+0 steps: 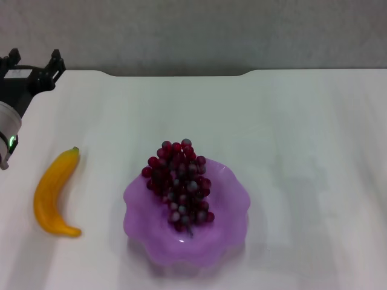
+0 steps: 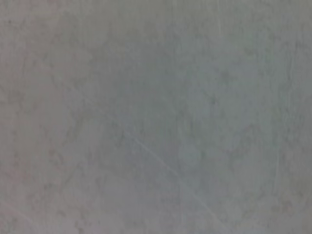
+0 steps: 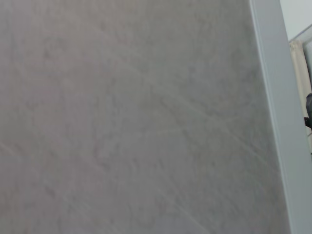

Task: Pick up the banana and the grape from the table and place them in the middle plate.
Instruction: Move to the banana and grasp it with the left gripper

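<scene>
Grape: the bunch of dark red-purple grapes [image 1: 179, 184] lies inside the purple plate, and its long side runs from the far rim toward the middle of the dish. Some berries at the far end stand above the rim. Several berries have a grey bloom.

Middle plate: the translucent purple plate [image 1: 228, 208] with the wavy rim stands on the desk, in the near middle part of the head view. It holds only the grape.

Banana: the yellow-orange banana [image 1: 53, 193] lies flat on the desk, to the left of the plate and apart from it. Its small green stem tip points to the far side, and the other end is nearer to the robot. Nothing touches it.

Desk: the white desk [image 1: 302, 139] carries the plate and the banana. Its far edge has a notch in the middle.

Left hand: the left hand [image 1: 33, 71] is at the far left corner of the desk, high above the banana and well apart from it. Its dark fingers [image 1: 55, 64] are spread, with a gap between them, and they hold nothing. The arm shows a small green light.

Right hand: it does not appear in the head view, so its state I cannot tell.

Wrist views: both show only a plain grey surface; the right one also shows a pale vertical edge at one side.
</scene>
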Robot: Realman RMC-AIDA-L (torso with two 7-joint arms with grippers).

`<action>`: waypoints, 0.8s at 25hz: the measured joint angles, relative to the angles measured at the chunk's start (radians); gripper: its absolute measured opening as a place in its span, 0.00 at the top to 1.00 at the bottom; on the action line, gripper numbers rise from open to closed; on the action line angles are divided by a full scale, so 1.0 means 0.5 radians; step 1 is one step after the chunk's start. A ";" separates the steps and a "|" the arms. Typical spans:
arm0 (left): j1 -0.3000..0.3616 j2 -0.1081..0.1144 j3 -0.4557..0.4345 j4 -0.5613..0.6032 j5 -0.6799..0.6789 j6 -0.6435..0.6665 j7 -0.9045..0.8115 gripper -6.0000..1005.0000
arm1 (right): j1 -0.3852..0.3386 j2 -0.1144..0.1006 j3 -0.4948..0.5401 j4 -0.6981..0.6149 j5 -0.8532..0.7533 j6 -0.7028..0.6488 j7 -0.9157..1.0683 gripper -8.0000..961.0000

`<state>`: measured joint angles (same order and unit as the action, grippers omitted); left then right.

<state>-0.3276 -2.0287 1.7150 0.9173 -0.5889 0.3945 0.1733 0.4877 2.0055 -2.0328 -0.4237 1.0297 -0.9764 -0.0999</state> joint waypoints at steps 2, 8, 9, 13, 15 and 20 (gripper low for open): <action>0.000 0.000 0.000 0.000 0.000 0.000 0.000 0.17 | 0.010 0.001 -0.001 0.026 0.004 0.011 0.007 0.20; -0.003 -0.001 0.000 0.022 0.013 -0.115 0.029 0.17 | 0.011 0.004 -0.018 0.015 -0.005 0.012 0.004 0.20; -0.003 -0.001 0.000 0.045 0.013 -0.163 0.037 0.17 | 0.011 0.005 -0.022 0.018 -0.009 0.012 0.003 0.20; 0.031 0.005 -0.018 0.225 0.016 -0.408 0.077 0.17 | 0.006 0.006 -0.028 0.024 -0.011 0.008 0.000 0.20; 0.052 0.006 -0.041 0.310 0.017 -0.546 0.130 0.17 | 0.005 0.006 -0.029 0.024 -0.011 0.007 0.000 0.20; 0.074 0.002 -0.171 0.507 0.018 -0.958 0.249 0.17 | 0.002 0.005 -0.032 0.025 -0.011 0.011 0.000 0.20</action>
<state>-0.2908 -2.0276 1.6295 1.1707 -0.5799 -0.0848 0.2978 0.4888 2.0082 -2.0489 -0.4109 1.0244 -0.9707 -0.0999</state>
